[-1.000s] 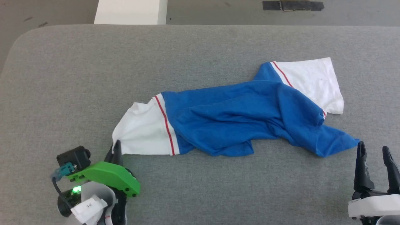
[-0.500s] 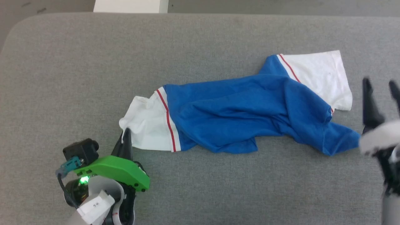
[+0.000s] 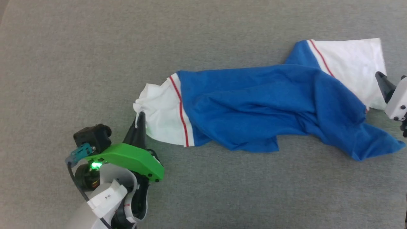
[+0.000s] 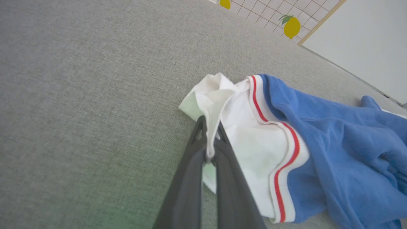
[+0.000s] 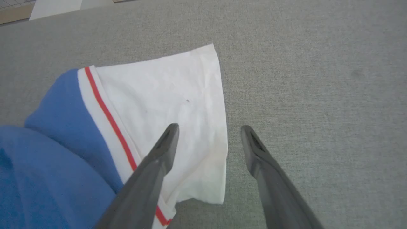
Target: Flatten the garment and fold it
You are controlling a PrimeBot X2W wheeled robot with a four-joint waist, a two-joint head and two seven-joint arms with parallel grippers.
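I have the grey fabric tabletop (image 3: 79,57) under everything. The blue jersey (image 3: 254,105) lies crumpled on it, stretched between my two grippers. My left gripper (image 4: 208,127) is pinched tight on the bunched hem of one white sleeve (image 4: 254,149). My right gripper (image 5: 210,127) is spread wide, straddling the edge of the other white sleeve (image 5: 165,105), with one finger over cloth and one over bare tabletop.

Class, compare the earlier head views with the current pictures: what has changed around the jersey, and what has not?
The right end effector, open, moved from the garment's blue hem corner up to its white sleeve, straddling its edge. The left end effector stays shut on the other sleeve; the garment stays crumpled.
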